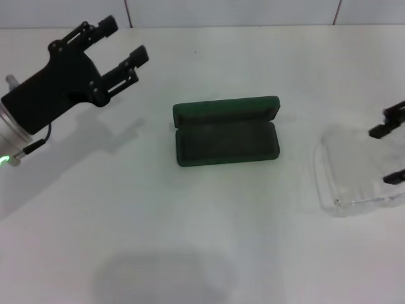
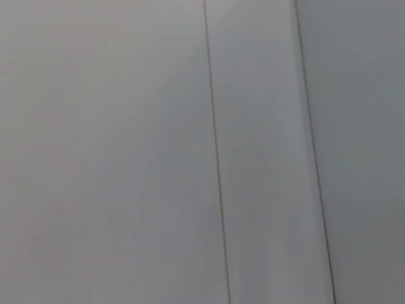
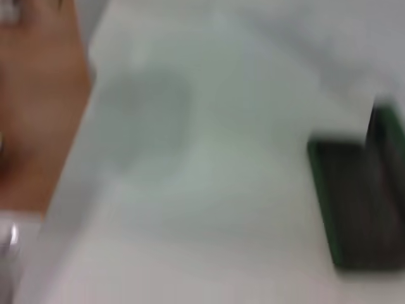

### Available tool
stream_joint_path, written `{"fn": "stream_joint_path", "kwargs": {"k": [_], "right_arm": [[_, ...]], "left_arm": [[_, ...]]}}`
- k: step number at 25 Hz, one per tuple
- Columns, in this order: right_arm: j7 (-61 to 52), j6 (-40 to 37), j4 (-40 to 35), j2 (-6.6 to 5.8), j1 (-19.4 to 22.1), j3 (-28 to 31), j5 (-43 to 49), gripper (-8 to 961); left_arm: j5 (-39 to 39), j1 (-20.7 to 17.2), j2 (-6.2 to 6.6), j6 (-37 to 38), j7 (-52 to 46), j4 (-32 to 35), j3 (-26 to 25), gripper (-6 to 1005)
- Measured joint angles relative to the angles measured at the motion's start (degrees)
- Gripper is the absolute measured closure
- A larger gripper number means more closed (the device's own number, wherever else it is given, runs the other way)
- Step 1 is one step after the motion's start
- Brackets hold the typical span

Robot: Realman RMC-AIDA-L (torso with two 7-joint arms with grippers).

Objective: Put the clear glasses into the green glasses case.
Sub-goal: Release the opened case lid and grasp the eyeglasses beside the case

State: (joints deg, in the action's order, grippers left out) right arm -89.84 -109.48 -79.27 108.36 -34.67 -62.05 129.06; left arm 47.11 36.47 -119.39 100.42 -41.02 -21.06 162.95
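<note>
White desk [image 1: 202, 253] carries the green glasses case [image 1: 226, 131], lid open; the clear glasses [image 1: 354, 174] lie right of it, light, slippery, best pinched at the frame. Right hand [image 1: 391, 149] spread over them, left hand [image 1: 120, 47] open, idle.

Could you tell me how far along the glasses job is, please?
Done: the green case lies open on the table. In hand: the right pincer is open at the clear glasses, which rest on the table. Left: grasping them and placing them inside. The left pincer hovers open.

Bare lab-style test bench, plain white tabletop [image 1: 209, 240], white panelled wall [image 2: 126, 152] with thin seams
</note>
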Motion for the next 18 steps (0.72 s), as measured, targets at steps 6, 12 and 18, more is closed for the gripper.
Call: {"fn": "stream_joint_path", "kwargs": {"k": [6, 12, 18], "right_arm": [[-1.05, -0.94, -3.93, 5.47, -1.60, -5.05, 15.66, 225], [-1.16, 2.85, -0.08, 6.62, -1.51, -11.15, 18.88, 233], [-1.90, 9.03, 5.53, 7.02, -2.10, -17.41, 22.16, 241]], "left_arm": [[0.05, -1.79, 0.11, -0.33, 0.10, 0.76, 0.00, 278], [-0.14, -1.85, 0.10, -0.45, 0.12, 0.99, 0.00, 278], [-0.29, -1.68, -0.01, -1.52, 0.15, 1.09, 0.00, 279]]}}
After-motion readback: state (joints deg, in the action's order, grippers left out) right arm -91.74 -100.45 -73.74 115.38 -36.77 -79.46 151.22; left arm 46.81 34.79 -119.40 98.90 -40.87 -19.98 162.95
